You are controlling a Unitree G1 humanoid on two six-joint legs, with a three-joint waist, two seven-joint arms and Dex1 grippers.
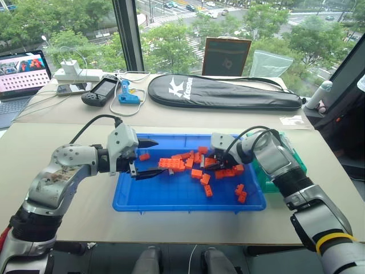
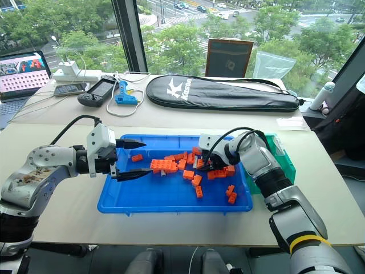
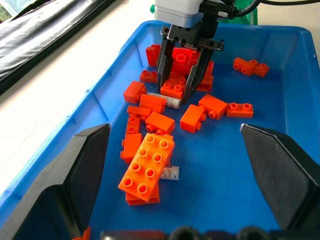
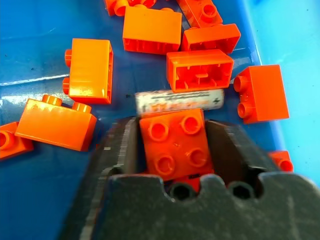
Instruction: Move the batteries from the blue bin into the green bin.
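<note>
From the head views, the right gripper (image 1: pixel 219 162) sits low among orange bricks (image 1: pixel 171 164) in the blue bin (image 1: pixel 171 202), with the green bin (image 1: pixel 267 181) just beside that arm. The left gripper (image 1: pixel 145 157) hangs open over the bin's other end.

In the left wrist view, a battery (image 3: pixel 167 101) lies crosswise at the right gripper's fingertips, and a second battery (image 3: pixel 170 173) peeks from under a big brick (image 3: pixel 146 167).

In the right wrist view, the fingers have clamped on a square brick (image 4: pixel 175 142); the battery lies just past it, apparently untouched. The risk is that lifting now would carry a brick, not a battery.
</note>
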